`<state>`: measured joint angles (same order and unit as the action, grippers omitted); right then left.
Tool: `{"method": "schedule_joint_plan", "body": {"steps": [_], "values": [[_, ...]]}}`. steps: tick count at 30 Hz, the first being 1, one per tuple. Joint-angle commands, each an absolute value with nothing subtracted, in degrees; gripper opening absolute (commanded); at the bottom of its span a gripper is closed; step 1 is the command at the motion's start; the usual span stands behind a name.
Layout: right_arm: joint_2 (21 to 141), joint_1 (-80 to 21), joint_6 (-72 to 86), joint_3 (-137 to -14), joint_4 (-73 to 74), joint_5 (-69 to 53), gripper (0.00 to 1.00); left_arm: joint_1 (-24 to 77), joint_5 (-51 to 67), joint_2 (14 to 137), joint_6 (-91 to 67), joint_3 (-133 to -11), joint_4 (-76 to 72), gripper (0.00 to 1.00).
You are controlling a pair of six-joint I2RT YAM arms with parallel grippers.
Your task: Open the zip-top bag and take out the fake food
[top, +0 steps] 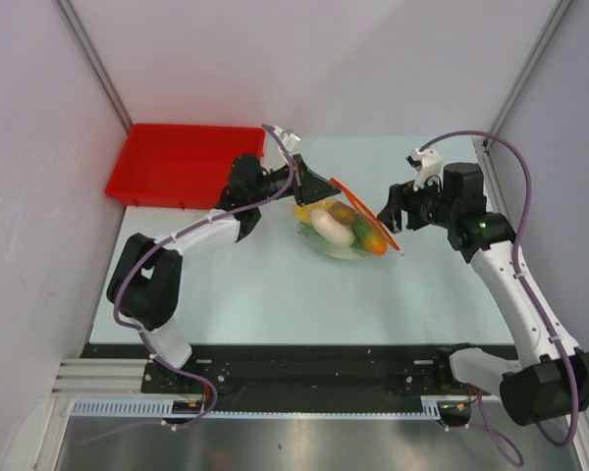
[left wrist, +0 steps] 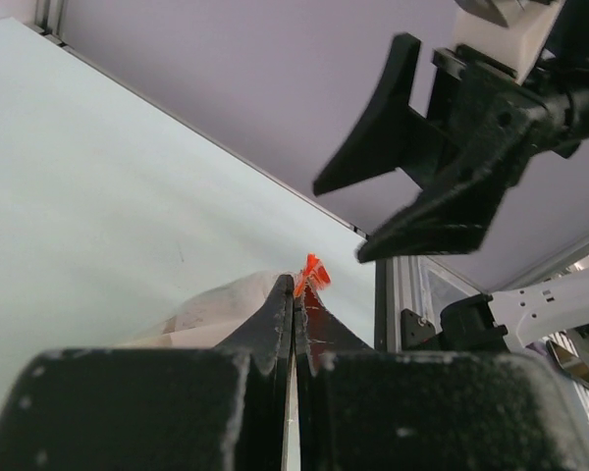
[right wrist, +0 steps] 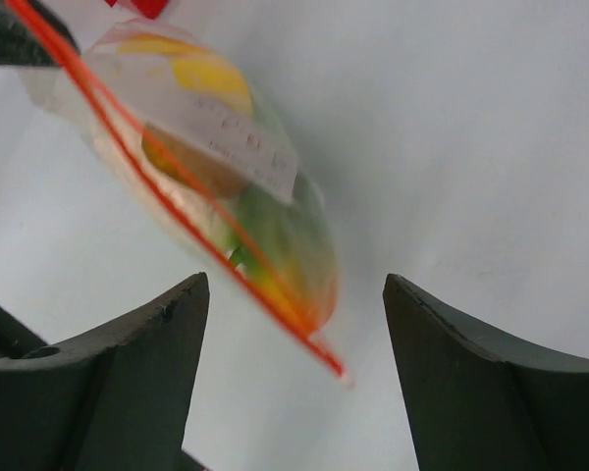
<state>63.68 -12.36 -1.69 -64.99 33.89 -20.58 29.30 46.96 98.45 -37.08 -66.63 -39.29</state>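
Zip-top bag (top: 339,234) of clear floppy plastic, toy food (top: 331,224) inside, mid-table (top: 275,294), pinched at its red-orange strip (top: 365,214) by my closed left hand (top: 312,185); my right hand (top: 397,212) gapes empty alongside and, I reckon, must pinch the opposite lip next.

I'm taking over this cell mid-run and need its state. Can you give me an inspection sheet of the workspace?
Surface: pale table, flat and matte.
Job's things: zip-top bag hangs by one corner of its red-orange strip; fake food inside it; mouth looks partly open.
Clutter: red tray at the far left corner.
Grippers: left hand shut on the bag's strip corner; right hand open, facing the strip's other end, not touching it.
Cables: purple cables loop along both arms, away from the bag.
Surroundings: white walls on three sides; metal rail at the near edge.
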Motion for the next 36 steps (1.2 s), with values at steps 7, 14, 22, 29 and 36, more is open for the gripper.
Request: {"method": "schedule_joint_plan", "body": {"steps": [7,14,22,29,36], "values": [[67.8,-13.9,-14.8,-67.3,28.0,-27.7,0.62,29.8,49.0,93.3,-36.7,-66.3,-41.9,0.00],[69.3,-16.2,-16.3,-67.1,26.9,-26.8,0.59,30.1,50.0,92.7,-36.5,-65.8,-41.8,0.00],[66.4,-14.5,-15.6,-67.2,25.8,-23.2,0.61,30.1,50.3,91.3,-34.8,-65.0,-39.4,0.00],[68.4,-13.7,-18.8,-67.2,28.0,-27.8,0.57,31.0,50.0,91.1,-34.5,-64.8,-39.3,0.00],[70.8,-14.5,-21.9,-67.1,29.8,-30.5,0.47,31.5,49.6,90.9,-34.3,-65.0,-39.0,0.00]]}}
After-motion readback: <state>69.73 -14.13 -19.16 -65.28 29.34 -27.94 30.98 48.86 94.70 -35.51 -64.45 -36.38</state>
